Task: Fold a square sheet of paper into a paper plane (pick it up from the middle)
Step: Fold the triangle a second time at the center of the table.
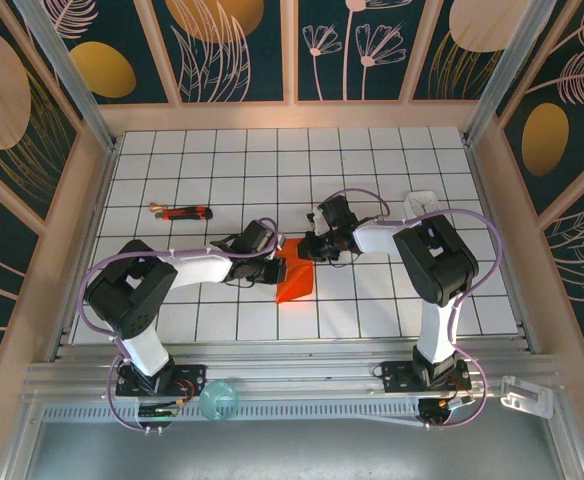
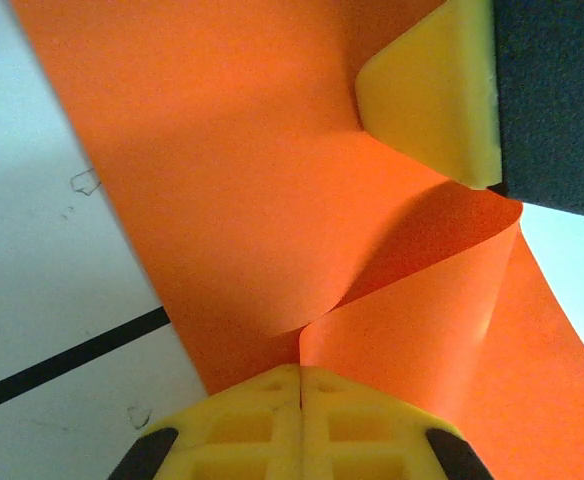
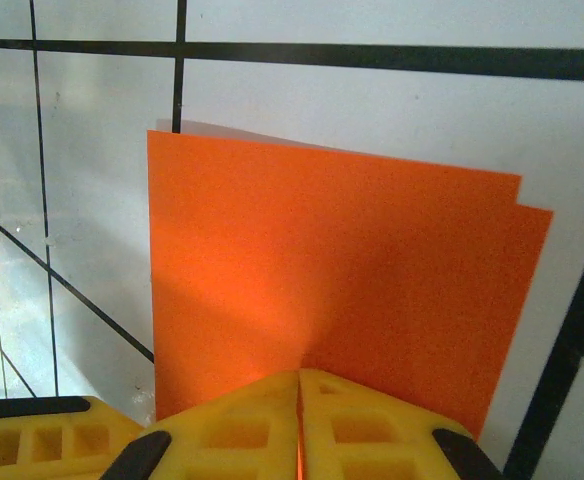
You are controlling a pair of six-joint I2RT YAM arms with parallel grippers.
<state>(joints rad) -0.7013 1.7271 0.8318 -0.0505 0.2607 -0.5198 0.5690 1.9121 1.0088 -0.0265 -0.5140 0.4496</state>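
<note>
The square sheet of paper (image 1: 295, 275) is bright orange-red and stands folded double on the white grid table, between the two grippers. In the right wrist view the sheet (image 3: 332, 260) shows two layers, their right edges slightly offset. My right gripper (image 3: 300, 374) is shut on the sheet's near edge, with orange showing in the slit. In the left wrist view the sheet (image 2: 222, 150) curls into a loop, and my left gripper (image 2: 300, 368) is shut on its edge. From above, the left gripper (image 1: 274, 268) and right gripper (image 1: 308, 250) nearly touch. The paper plane is out of view.
A thin red-and-black tool (image 1: 184, 211) lies on the table at the left rear. A small white object (image 1: 419, 203) sits behind the right arm. The right gripper's yellow finger (image 2: 432, 100) stands close above the paper loop. The left gripper's yellow finger (image 3: 42, 440) is beside the right jaws.
</note>
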